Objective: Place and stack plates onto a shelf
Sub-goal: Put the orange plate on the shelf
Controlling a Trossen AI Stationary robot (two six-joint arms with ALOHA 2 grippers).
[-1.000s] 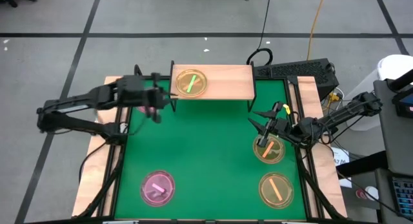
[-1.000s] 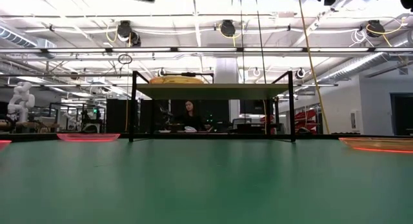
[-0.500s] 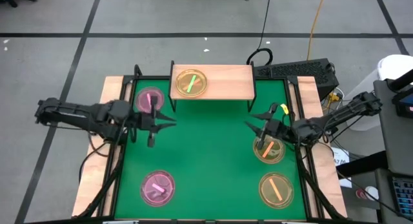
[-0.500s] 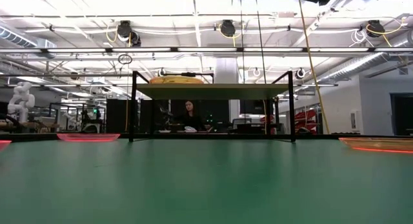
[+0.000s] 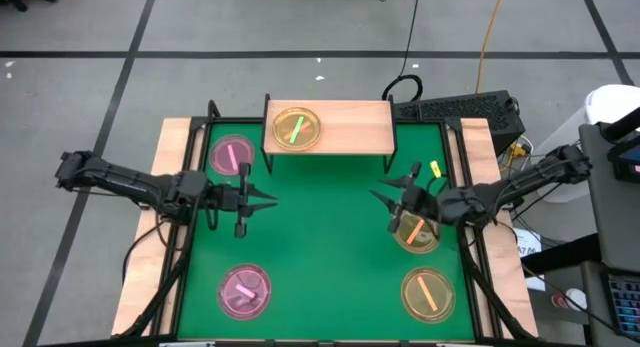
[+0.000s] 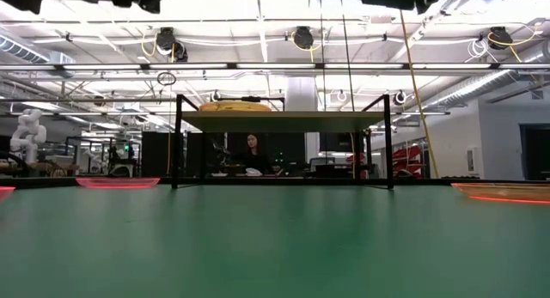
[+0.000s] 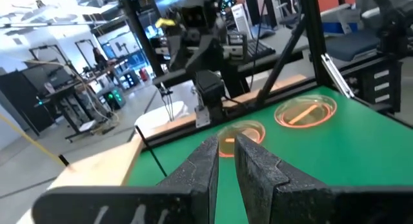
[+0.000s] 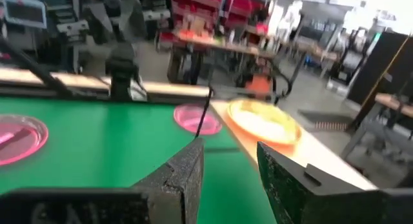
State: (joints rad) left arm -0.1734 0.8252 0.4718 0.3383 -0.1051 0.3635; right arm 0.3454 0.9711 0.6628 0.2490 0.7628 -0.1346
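No plate is held. The left gripper (image 5: 268, 200), jaws narrowly apart, is seen at 5 o'clock from a pink plate (image 5: 231, 154). The right gripper (image 5: 380, 185), jaws apart, is seen at 10 o'clock from an amber plate (image 5: 418, 233). Two more amber plates are carried on the shelf (image 5: 355, 127) above the green table (image 5: 320, 247).

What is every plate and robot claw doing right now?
Shelf: standing, holds two stacked plates.
Shelf plates: amber, lying flat.
Far pink plate: flat on table beside shelf.
Near pink plate: flat on table.
Far amber plate: flat on table.
Near amber plate: flat on table.
Left gripper: slightly open, empty.
Right gripper: open, empty.
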